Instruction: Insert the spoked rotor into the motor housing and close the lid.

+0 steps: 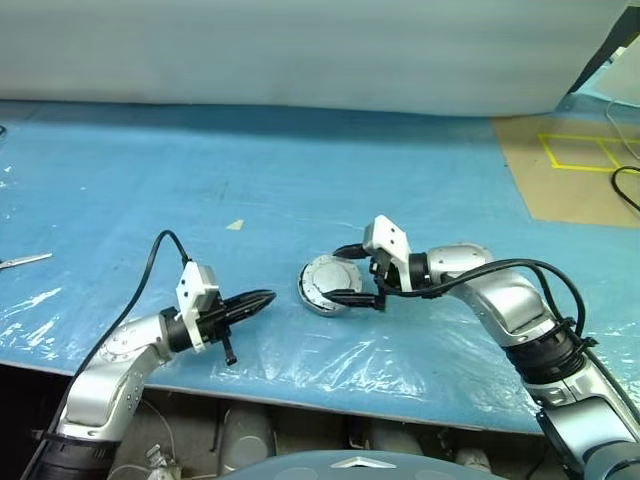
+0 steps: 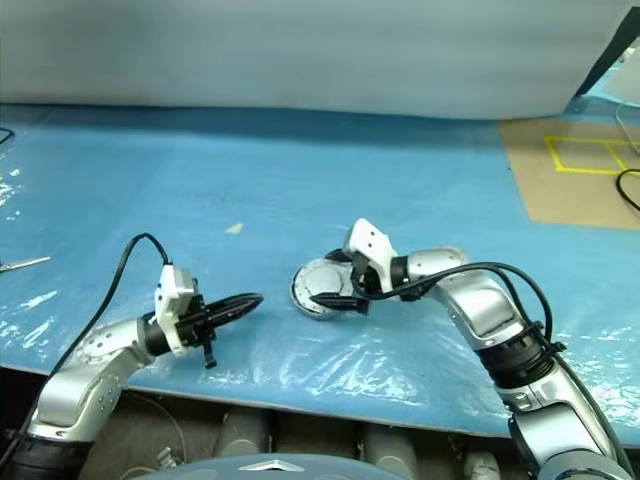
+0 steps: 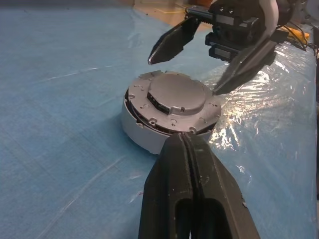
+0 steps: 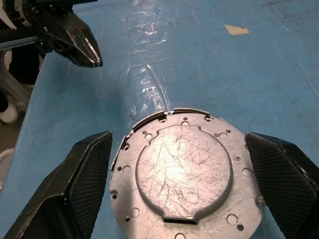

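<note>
The housing sits on the blue bench, near the front edge and about midway along it. The lid lies on top, plain grey face up, slightly off-centre so a dark gap shows along one side. The right gripper hangs just over it with its jaws spread wide, one finger at each side of the lid and neither touching. The left gripper is close by on the housing's left, level, pointing at it, jaws pressed together and holding nothing.
</note>
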### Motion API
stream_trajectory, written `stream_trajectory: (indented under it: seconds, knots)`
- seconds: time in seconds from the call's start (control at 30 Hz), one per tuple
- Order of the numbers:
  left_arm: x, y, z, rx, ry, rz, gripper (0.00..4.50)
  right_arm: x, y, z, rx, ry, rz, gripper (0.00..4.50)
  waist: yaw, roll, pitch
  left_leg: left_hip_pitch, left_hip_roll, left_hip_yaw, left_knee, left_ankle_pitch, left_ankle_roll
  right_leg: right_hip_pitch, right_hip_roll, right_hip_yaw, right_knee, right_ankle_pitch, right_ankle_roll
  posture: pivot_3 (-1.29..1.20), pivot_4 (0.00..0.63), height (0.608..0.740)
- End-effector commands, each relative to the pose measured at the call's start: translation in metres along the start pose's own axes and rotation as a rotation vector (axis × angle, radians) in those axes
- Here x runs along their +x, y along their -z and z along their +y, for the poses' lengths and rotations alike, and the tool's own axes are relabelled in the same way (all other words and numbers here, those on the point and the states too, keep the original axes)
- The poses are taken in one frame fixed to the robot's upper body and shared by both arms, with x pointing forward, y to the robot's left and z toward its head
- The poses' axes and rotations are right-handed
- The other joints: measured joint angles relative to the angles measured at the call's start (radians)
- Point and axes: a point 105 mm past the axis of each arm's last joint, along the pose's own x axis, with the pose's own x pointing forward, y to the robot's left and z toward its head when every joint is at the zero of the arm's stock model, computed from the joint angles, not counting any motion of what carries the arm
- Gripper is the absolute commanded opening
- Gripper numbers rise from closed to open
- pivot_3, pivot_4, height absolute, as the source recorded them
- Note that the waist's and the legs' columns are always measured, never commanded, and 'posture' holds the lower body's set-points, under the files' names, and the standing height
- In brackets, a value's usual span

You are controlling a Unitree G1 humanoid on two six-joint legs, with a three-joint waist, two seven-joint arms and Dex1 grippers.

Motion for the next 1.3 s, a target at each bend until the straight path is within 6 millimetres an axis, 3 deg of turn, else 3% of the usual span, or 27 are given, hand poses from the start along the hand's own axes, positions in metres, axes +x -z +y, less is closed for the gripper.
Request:
stream_trajectory:
  seconds: [0.03, 0.73, 0.93, 1.3]
  knots:
    - [0.004, -0.009, -0.006, 0.030, 0.009, -0.027, 0.00, 0.002, -0.006, -0.002, -0.062, 0.010, -0.013, 4.48, -0.001, 0.000, 0.000, 0.000, 0.000, 0.000, 0.000, 0.000, 0.000, 0.000, 0.000, 0.000, 0.001, 0.000, 0.000, 0.00, 0.150, 0.740]
    - [0.011, -0.006, -0.002, 0.040, 0.005, -0.017, 0.00, 0.015, 0.027, 0.006, -0.128, -0.035, 0.088, 4.48, -0.009, 0.000, 0.000, 0.003, 0.000, 0.001, 0.005, 0.000, 0.000, 0.001, 0.000, 0.002, 0.006, 0.000, 0.000, 0.00, 0.150, 0.740]
    - [0.010, -0.005, -0.003, 0.034, -0.001, -0.015, 0.00, 0.015, 0.026, 0.006, -0.139, -0.034, 0.080, 2.97, -0.009, 0.000, 0.000, 0.005, 0.000, 0.002, 0.005, 0.000, 0.000, 0.002, 0.000, 0.003, 0.007, 0.000, -0.001, 0.00, 0.150, 0.740]
    - [0.010, 0.002, -0.005, 0.023, -0.013, -0.013, 0.00, 0.017, 0.007, 0.002, -0.079, -0.041, 0.011, 2.96, -0.010, 0.000, 0.000, 0.006, 0.000, 0.003, 0.005, 0.000, 0.000, 0.002, 0.000, 0.004, 0.008, 0.000, -0.001, 0.00, 0.150, 0.740]
